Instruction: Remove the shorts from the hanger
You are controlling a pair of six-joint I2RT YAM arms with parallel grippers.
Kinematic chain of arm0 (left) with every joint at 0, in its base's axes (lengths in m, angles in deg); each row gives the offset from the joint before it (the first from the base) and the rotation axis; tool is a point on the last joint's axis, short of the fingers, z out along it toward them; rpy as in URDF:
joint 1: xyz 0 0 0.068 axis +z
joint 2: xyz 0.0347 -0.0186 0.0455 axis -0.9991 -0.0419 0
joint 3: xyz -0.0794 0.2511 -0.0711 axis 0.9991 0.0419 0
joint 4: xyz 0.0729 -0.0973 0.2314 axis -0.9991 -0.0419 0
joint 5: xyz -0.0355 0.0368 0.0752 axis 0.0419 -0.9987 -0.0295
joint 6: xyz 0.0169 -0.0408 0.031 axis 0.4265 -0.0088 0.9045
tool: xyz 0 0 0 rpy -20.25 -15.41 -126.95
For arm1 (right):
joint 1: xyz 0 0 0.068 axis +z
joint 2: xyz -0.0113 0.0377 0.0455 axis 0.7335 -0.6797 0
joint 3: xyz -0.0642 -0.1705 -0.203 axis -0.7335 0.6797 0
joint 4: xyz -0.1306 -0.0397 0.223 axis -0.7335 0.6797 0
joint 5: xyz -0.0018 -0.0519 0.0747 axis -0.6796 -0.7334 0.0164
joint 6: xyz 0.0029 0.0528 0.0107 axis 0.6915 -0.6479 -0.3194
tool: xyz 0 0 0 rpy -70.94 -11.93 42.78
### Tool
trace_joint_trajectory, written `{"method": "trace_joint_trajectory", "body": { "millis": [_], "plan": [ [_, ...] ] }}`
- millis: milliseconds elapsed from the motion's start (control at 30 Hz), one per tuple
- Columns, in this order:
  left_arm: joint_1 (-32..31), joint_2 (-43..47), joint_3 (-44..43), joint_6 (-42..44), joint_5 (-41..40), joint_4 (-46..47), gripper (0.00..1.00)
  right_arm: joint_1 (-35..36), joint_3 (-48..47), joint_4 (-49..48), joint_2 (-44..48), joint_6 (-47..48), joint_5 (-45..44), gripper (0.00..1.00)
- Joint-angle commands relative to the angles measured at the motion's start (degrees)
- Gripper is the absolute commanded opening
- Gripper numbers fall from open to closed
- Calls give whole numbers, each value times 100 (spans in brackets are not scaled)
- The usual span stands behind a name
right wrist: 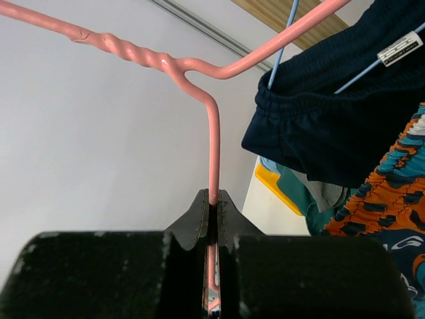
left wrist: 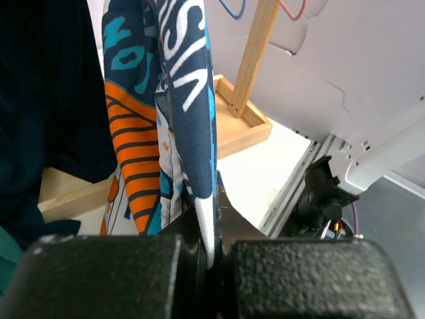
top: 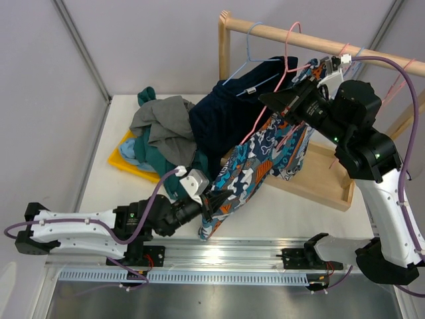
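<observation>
**Arm pose.** In the top view, the left arm lies low across the lower left of the frame, forearm pointing toward centre. The left gripper (top: 211, 199) is clamped on the lower edge of the patterned shorts (top: 265, 159); the left wrist view shows the fabric pinched between the closed fingers (left wrist: 199, 229). The right arm rises from the lower right, bends at the elbow and reaches to upper centre beneath the wooden rail (top: 299, 41). The right gripper (top: 279, 101) is closed on the pink hanger (top: 282, 70), gripping its wire below the twisted neck (right wrist: 211, 199).

**Surroundings.** The patterned shorts hang from the pink hanger and stretch diagonally down to the left gripper. The navy shorts (top: 222, 116) hang on the blue hanger (top: 249, 60) just left of them, touching them. The rack's wooden base (top: 325, 183) sits behind, at right of centre. At left of centre, the grey shorts (top: 163, 126) lie heaped over the teal shorts (top: 156, 166) on a yellow board (top: 123, 163).

**Count.** Four shorts are clearly distinguishable: two hanging, two heaped. At least three hangers are seen, all hooked over the rail.
</observation>
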Motion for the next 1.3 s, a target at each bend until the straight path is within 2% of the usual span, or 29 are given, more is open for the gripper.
{"method": "trace_joint_trajectory", "body": {
  "millis": [0,67,267,433,533,633,667,767,800,867,900,1000,1067,1133,1267],
  "plan": [
    [-323,-76,46,177,-2,-134,0,-318,-469,-1159,59,-101,-156,0],
    [-437,-32,108,195,-37,-28,0,-503,-496,-1150,33,-180,19,0],
    [-1035,109,310,275,-906,148,0,-854,-514,-1193,-46,-312,318,0],
    [-1097,-66,284,195,-1179,78,0,-1004,-391,-1316,-82,-593,556,0],
    [-1001,-407,-100,344,-1547,148,0,-978,-67,-1536,76,-917,784,0],
    [-493,-960,-392,494,-1391,34,0,-706,232,-1773,304,-1347,855,0],
    [-325,-1111,-767,555,-1321,-1,0,-575,486,-2026,366,-1480,907,0],
    [421,-1707,-1366,609,-857,-106,0,197,682,-2257,490,-1762,795,0],
    [650,-1858,-1621,591,-698,-168,0,661,664,-2248,498,-1754,724,0],
    [1274,-2287,-1851,469,-312,-317,0,1050,638,-2205,516,-1719,504,0],
    [1720,-2447,-2322,390,-170,-709,0,1192,559,-2169,525,-1692,451,0],
    [2494,-3071,-3069,82,270,-1492,0,1614,314,-1854,551,-1447,74,0],
    [2734,-3378,-3362,-76,367,-1819,0,1746,242,-1642,595,-1254,-243,0],
    [2832,-3337,-3347,-103,332,-2005,0,1747,216,-1485,630,-1113,-549,0],
    [2779,-2565,-2399,-410,623,-1724,0,1694,-30,-1009,499,-647,-1192,0]
  ]
}}
